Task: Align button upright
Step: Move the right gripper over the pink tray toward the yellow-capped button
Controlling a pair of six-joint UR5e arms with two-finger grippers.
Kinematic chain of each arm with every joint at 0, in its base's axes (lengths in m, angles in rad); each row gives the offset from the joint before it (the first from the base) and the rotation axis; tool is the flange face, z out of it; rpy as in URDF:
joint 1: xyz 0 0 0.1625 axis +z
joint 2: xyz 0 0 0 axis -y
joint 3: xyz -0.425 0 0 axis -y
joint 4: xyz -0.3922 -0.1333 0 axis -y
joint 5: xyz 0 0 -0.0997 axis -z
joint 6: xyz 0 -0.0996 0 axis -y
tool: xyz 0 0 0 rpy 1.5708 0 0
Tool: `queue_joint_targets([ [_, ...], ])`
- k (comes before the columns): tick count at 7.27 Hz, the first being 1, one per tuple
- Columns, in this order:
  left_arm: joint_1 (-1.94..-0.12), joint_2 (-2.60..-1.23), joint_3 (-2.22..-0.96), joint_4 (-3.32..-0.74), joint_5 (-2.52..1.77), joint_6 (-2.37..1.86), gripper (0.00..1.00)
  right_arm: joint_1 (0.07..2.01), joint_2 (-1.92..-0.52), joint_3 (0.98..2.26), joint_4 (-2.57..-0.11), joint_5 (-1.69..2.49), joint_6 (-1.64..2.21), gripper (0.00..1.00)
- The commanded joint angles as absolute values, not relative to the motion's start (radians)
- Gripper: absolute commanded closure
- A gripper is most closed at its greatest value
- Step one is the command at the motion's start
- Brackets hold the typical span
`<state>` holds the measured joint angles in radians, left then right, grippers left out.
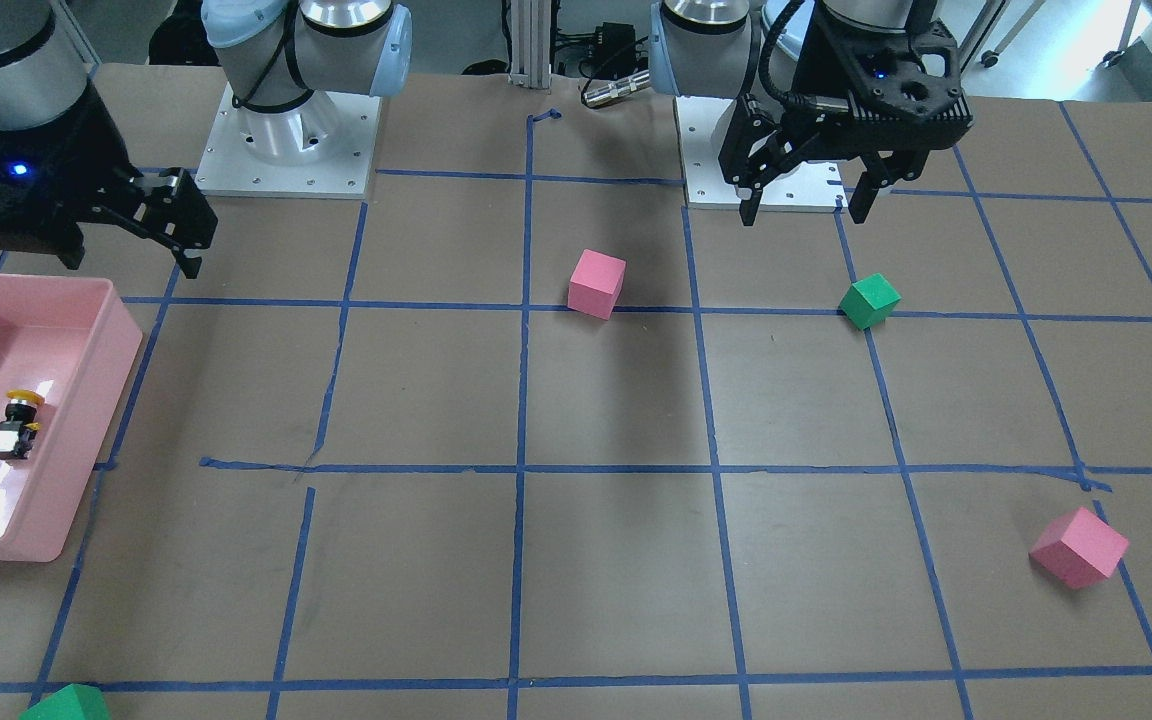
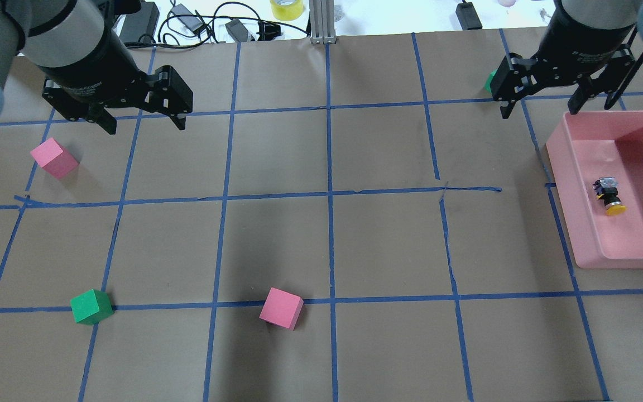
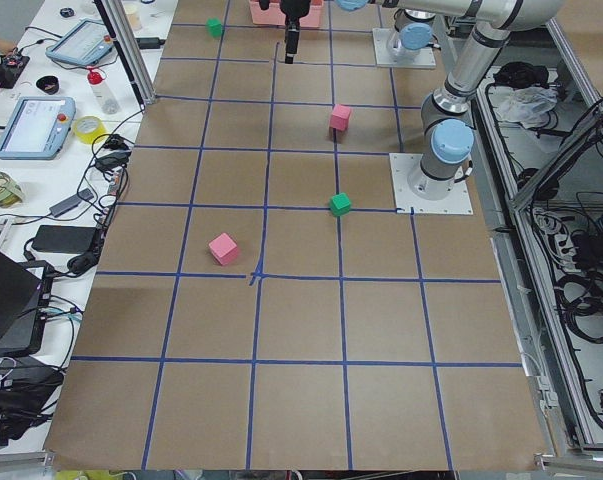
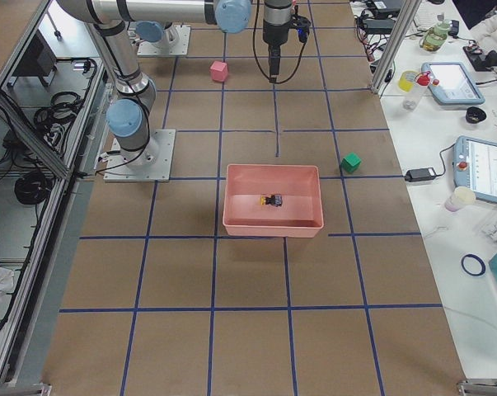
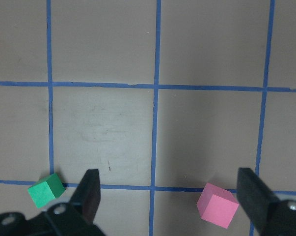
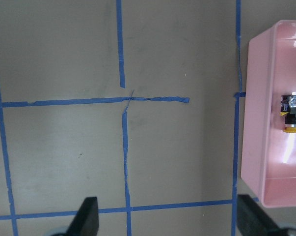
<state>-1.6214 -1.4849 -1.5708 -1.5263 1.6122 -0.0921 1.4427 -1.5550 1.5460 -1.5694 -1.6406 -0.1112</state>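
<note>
The button lies on its side inside the pink tray, near the right gripper, which hangs with jaws wide apart and empty, probably ready to reach it.

The taped brown table carries a pink cube near its centre, toward the edge away from the robot. A green cube lies near the left arm's base plate at the robot-side edge, with a second pink cube farther along. Another green cube and a pink bin sit at the far edge, where the left gripper shows in front of the bin.
</note>
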Motion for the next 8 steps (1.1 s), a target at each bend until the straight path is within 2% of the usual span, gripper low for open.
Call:
queue_joint_targets([
  [1, -1.621, -1.485, -1.571, -1.526, 1.612, -0.092, 0.00, 1.288, -1.504, 1.546, -1.578, -1.643, -0.352, 0.00],
  [3, -1.621, -1.483, -1.571, -1.526, 1.612, -0.092, 0.00, 1.143, -1.422, 1.564, -1.682, -1.640, -0.396, 0.00],
  [4, -1.621, -1.485, -1.571, -1.526, 1.612, -0.092, 0.00, 1.112, -1.398, 1.600, -1.812, -1.644, -0.432, 0.00],
  [6, -1.621, -1.483, -1.571, -1.528, 1.612, -0.092, 0.00, 1.051, -1.391, 1.681, -1.851, -1.618, -0.540, 0.00],
  [8, -1.621, -1.483, -1.571, -1.528, 1.612, -0.092, 0.00, 1.040, -1.345, 1.707, -1.929, -1.626, -0.577, 0.00],
])
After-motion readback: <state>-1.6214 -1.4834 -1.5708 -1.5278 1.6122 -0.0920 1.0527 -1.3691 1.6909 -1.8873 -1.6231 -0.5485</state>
